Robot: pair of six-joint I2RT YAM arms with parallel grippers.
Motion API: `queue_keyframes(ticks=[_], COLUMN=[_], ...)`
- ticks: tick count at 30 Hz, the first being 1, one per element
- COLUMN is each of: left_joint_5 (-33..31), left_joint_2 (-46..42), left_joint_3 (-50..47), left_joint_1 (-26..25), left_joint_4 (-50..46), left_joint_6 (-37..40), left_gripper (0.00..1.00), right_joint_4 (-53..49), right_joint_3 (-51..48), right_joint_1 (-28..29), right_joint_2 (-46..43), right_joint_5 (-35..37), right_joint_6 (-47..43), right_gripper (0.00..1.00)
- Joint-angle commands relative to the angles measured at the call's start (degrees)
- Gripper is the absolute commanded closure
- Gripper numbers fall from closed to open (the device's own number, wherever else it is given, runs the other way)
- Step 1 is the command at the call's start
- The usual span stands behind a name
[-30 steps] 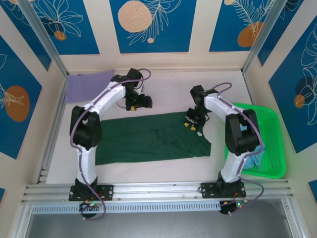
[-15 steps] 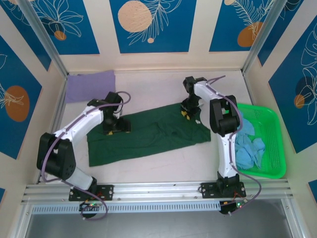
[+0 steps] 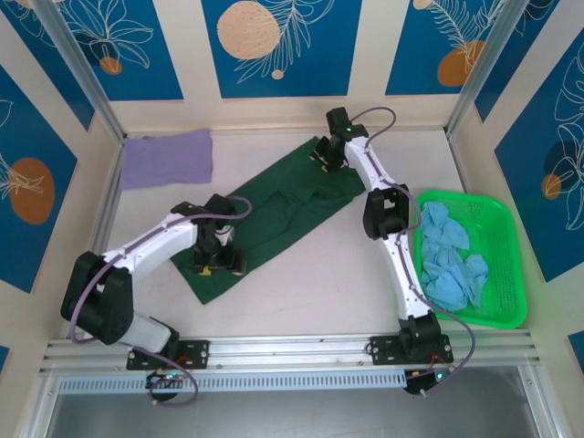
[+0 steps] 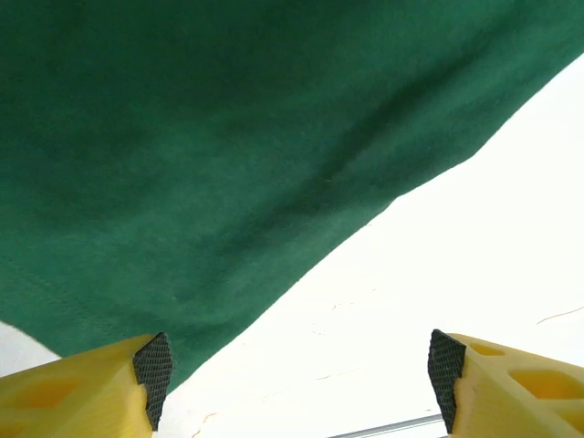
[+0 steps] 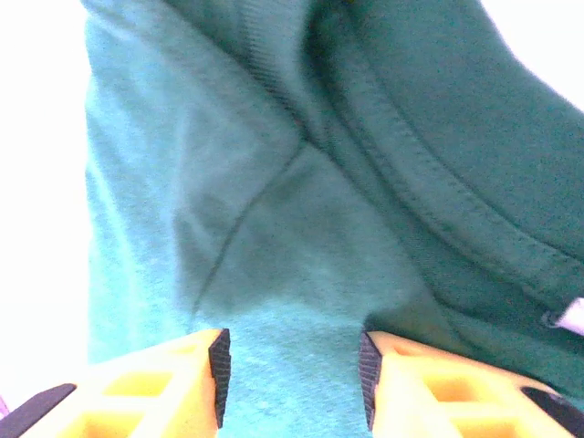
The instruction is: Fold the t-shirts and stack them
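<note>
T-shirt (image 3: 283,208) now diagonal; both grippers (image 4: 297,365) (image 5: 292,365) spread-fingered, empty

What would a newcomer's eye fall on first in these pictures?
The dark green t-shirt lies slantwise across the middle of the table, the left gripper at its near end and the right gripper at its far end. At the right edge, a bright green basket holds light blue shirts.
</note>
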Motion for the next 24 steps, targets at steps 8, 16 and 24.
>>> queue_keyframes(ticks=[8, 16, 24], left_joint_5=[-2.49, 3.93, 13.61], left_joint_2=[14.56, 23.08, 29.18], left_joint_3=[3.19, 6.86, 12.76], left_joint_1=[-3.11, -7.79, -18.43], left_joint_4=[2.26, 4.1, 7.82], left_joint_6=[2.1, 3.66, -1.14], left_gripper=[0.29, 0.31, 0.31], right_joint_4=[2.88, 5.36, 0.05], right_joint_3=[-30.56, -65.83, -85.24], right_joint_1=[-0.55, -3.17, -3.27], right_joint_2=[-28.74, -52.73, -76.84], right_joint_5=[-4.11, -0.95, 3.76], right_joint_6=[-4.78, -3.31, 1.41], right_gripper=[0.55, 0.55, 0.55])
